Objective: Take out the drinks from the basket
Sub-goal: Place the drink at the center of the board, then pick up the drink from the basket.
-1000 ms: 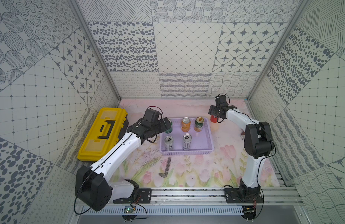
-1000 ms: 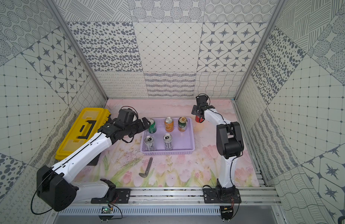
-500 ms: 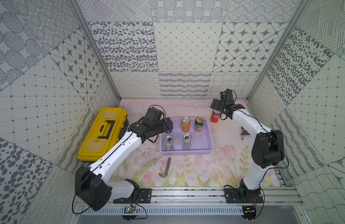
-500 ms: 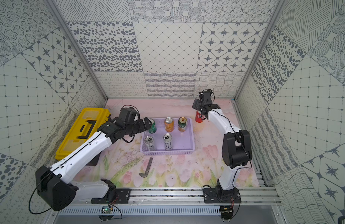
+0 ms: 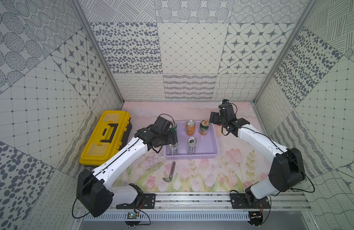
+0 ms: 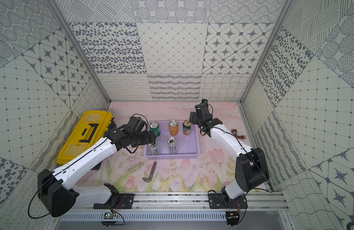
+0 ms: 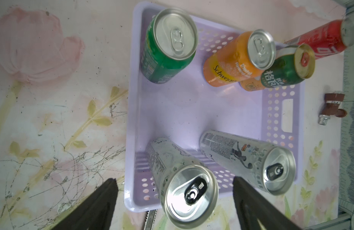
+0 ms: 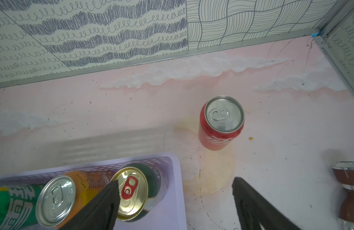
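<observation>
- Left gripper (image 7: 173, 179): hangs over the near left corner of the basket (image 5: 192, 157), jaws spread wide, clear gaps either side of a silver can (image 7: 192, 195); grips nothing.
- Right gripper (image 8: 174, 180): hangs at the basket's far right corner edge, jaws wide, empty, bare table (image 8: 212, 179) between.
- Upright inside the basket: second silver can (image 7: 277, 173), green can (image 7: 172, 39), orange can (image 7: 238, 61), gold-topped can (image 7: 287, 69); open floor mid-basket.
- Red can (image 8: 222, 123): stands on the table beyond that far right corner, clear all round.
- Yellow toolbox (image 5: 104, 137): flanks the left arm.

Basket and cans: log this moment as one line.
basket: five cans inside | red can: upright on table, outside | left gripper: open, flanking silver can | right gripper: open, empty
</observation>
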Robot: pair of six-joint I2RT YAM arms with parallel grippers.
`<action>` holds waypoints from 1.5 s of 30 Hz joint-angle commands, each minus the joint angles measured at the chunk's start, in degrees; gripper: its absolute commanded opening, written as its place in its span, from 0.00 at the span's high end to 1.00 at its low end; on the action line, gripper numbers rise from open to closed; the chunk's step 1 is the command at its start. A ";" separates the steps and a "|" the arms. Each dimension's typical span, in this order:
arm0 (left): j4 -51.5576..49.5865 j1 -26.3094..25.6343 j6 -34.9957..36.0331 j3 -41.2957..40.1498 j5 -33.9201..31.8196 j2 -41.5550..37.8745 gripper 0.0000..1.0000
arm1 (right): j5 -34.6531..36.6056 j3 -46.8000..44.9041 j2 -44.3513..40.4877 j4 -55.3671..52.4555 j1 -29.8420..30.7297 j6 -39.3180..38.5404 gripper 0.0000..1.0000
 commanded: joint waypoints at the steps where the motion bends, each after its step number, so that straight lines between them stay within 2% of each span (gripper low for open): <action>1: -2.46 -1.88 1.20 -1.37 -2.54 1.27 0.08 | 1.11 -1.84 -2.02 2.66 0.37 -0.77 0.08; 6: -0.18 -2.66 0.81 -1.98 -0.95 2.90 0.12 | 1.11 -3.37 -2.61 3.18 0.32 -0.66 0.08; 11: 0.36 -3.81 0.25 -2.12 -0.75 4.29 0.11 | 1.47 -4.38 -2.67 3.28 0.32 -0.83 0.08; 20: -0.86 -4.53 0.11 -1.11 -3.68 0.28 0.07 | 1.55 -5.26 -3.36 4.07 0.32 -0.69 0.08; 24: -0.29 -4.62 0.21 -1.48 -3.00 0.15 0.07 | 1.38 -5.38 -3.57 4.20 0.32 -0.66 0.08; 32: 1.10 -4.62 -0.07 -2.06 -1.59 5.57 0.18 | 1.64 -6.27 -3.92 4.31 0.38 -0.66 0.07; 42: 0.34 -4.66 -0.20 -1.62 -1.14 5.57 0.44 | 2.26 -6.39 -3.97 4.40 0.26 -0.66 0.08; 45: -1.25 -4.69 0.10 -0.43 -1.67 4.84 0.49 | 2.13 -6.37 -3.98 4.52 0.23 -0.57 0.08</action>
